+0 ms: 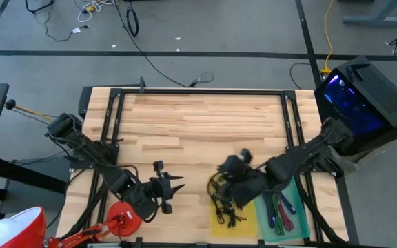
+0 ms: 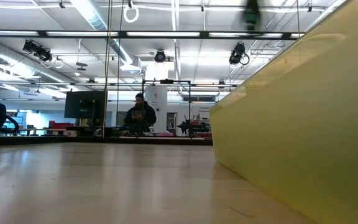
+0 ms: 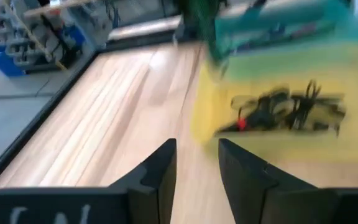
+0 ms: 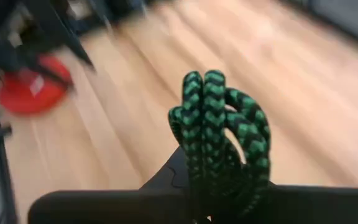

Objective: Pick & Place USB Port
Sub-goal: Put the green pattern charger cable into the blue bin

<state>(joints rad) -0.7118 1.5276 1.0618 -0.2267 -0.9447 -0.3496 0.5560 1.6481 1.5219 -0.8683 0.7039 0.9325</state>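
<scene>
Cable (image 4: 219,137), green-black braided, looped: light, floppy, grippy; best pinched at bundled bend. Right gripper (image 4: 213,205) clenched on it, lower centre. Left gripper (image 3: 197,165) released, empty, lower left.

Green-and-black braided cable (image 4: 219,134), yellow tray (image 1: 248,213)

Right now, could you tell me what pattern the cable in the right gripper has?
The cable is braided green and black, clearest in the right wrist view.

On the light wooden surface (image 1: 198,124), a shallow yellow plastic tray (image 1: 243,219) holds a tangle of black cables (image 1: 225,204). A green plastic tray (image 1: 296,210) sits just right of it, and a round red lamp base stands well apart to its left.
</scene>
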